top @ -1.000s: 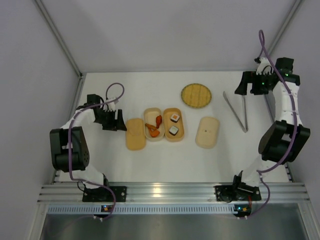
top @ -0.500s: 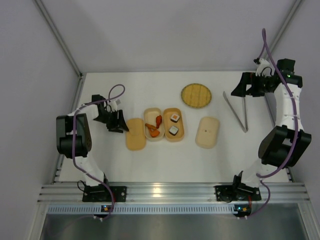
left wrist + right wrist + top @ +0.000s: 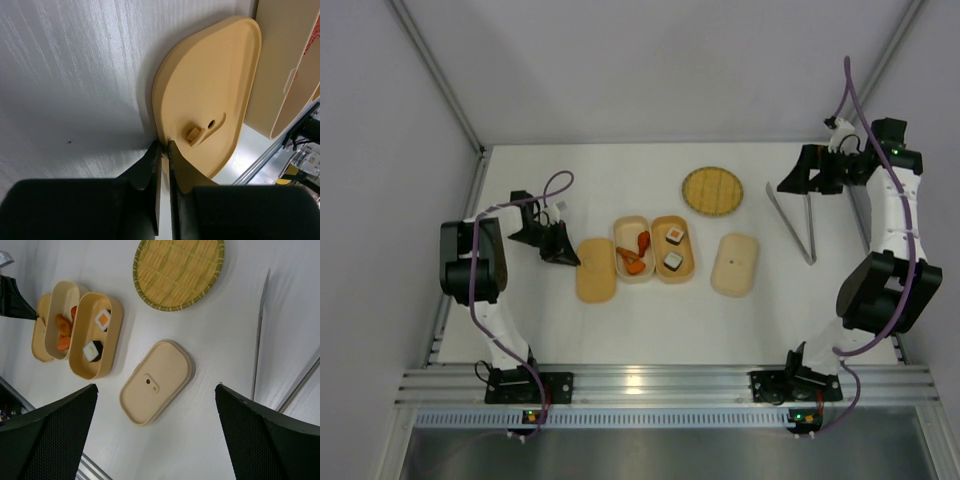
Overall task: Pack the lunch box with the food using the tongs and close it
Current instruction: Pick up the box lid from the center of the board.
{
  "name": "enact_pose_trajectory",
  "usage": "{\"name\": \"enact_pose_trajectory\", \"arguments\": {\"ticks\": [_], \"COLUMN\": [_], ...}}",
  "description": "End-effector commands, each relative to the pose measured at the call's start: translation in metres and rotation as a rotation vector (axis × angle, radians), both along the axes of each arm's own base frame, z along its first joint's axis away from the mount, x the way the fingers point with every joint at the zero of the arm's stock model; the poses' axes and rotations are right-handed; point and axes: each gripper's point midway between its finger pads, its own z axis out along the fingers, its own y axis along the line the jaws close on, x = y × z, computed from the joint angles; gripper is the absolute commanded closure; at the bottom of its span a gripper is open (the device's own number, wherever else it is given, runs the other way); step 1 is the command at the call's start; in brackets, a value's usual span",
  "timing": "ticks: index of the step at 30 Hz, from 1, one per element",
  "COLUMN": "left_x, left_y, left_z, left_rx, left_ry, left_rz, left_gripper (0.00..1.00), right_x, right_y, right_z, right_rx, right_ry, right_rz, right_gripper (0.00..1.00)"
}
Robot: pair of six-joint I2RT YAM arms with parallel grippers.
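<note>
From above: clamped the left claw [image 3: 563, 255], wide a second ago, onto the leftmost lid [image 3: 595, 283]; sushi rolls [image 3: 673, 261] already boxed mid-tabletop [image 3: 650, 340].

From left wrist: pinching that lid's rim, so closing likely begins.

From right wrist: right claw [image 3: 155, 387] spread wide, empty; tongs [image 3: 260, 335] untouched by the right edge.

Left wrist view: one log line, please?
left tool: pinches tan oval plastic lid by rim | right tool: open | slim metal tongs: untouched

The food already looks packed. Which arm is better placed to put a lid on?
Left. The left gripper pinches the rim of the lid, which lies right beside the filled trays. The right gripper hangs open near the tongs, well away from the trays.
</note>
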Motion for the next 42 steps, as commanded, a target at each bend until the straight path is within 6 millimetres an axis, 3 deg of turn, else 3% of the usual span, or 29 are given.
{"name": "enact_pose_trajectory", "arguments": {"ticks": [1, 4, 8, 11, 12, 14, 18, 19, 21, 22, 24, 28, 32, 34, 37, 41, 42], "left_x": [-0.006, 0.001, 0.014, 0.017, 0.021, 0.024, 0.029, 0.018, 0.019, 0.003, -0.004, -0.039, -0.067, -0.087, -0.114, -0.138, -0.141], "left_y": [0.005, 0.006, 0.008, 0.012, 0.014, 0.02, 0.022, 0.02, 0.011, 0.007, -0.007, -0.03, -0.036, -0.043, -0.055, -0.065, -0.066], "left_z": [0.002, 0.03, 0.083, 0.112, 0.134, 0.154, 0.221, 0.243, 0.278, 0.292, 0.321, 0.349, 0.355, 0.345, 0.346, 0.341, 0.329], "left_rx": [0.048, 0.058, 0.076, 0.109, 0.133, 0.182, 0.32, 0.366, 0.465, 0.497, 0.584, 0.686, 0.832, 0.841, 0.855, 0.842, 0.81], "left_ry": [0.01, -0.066, -0.219, -0.317, -0.404, -0.493, -0.874, -0.992, -1.237, -1.341, -1.562, -1.872, -2.141, -2.251, -2.435, -2.546, -2.511], "left_rz": [-0.028, -0.027, -0.045, -0.084, -0.104, -0.123, -0.239, -0.255, -0.326, -0.347, -0.421, -0.549, -0.711, -0.801, -0.901, -1.031, -1.083], "left_gripper": [0.92, 1.0, 1.0, 1.0, 1.0, 1.0, 1.0, 1.0, 1.0, 1.0, 1.0, 1.0, 1.0, 1.0, 1.0, 1.0, 1.0], "right_x": [-0.01, -0.016, -0.025, -0.028, -0.028, -0.027, -0.025, -0.03, -0.03, -0.033, -0.04, -0.059, -0.082, -0.087, -0.113, -0.142, -0.145], "right_y": [0.029, 0.051, 0.082, 0.099, 0.101, 0.111, 0.129, 0.136, 0.151, 0.159, 0.181, 0.218, 0.253, 0.264, 0.292, 0.316, 0.319], "right_z": [0.011, 0.015, 0.026, 0.033, 0.034, 0.041, 0.051, 0.057, 0.054, 0.054, 0.048, 0.042, 0.038, 0.037, 0.039, 0.046, 0.047], "right_rx": [0.071, 0.114, 0.143, 0.178, 0.193, 0.252, 0.404, 0.472, 0.54, 0.573, 0.615, 0.675, 0.691, 0.71, 0.731, 0.722, 0.719], "right_ry": [-0.001, -0.011, -0.053, -0.068, -0.069, -0.065, -0.012, 0.03, 0.08, 0.106, 0.157, 0.231, 0.306, 0.347, 0.412, 0.447, 0.441], "right_rz": [0.073, 0.116, 0.178, 0.211, 0.215, 0.234, 0.273, 0.291, 0.325, 0.356, 0.398, 0.486, 0.584, 0.62, 0.757, 0.885, 0.905], "right_gripper": [0.01, 0.01, 0.01, 0.0, 0.01, 0.01, 0.01, 0.01, 0.01, 0.0, 0.01, 0.01, 0.01, 0.01, 0.01, 0.01, 0.0]}}
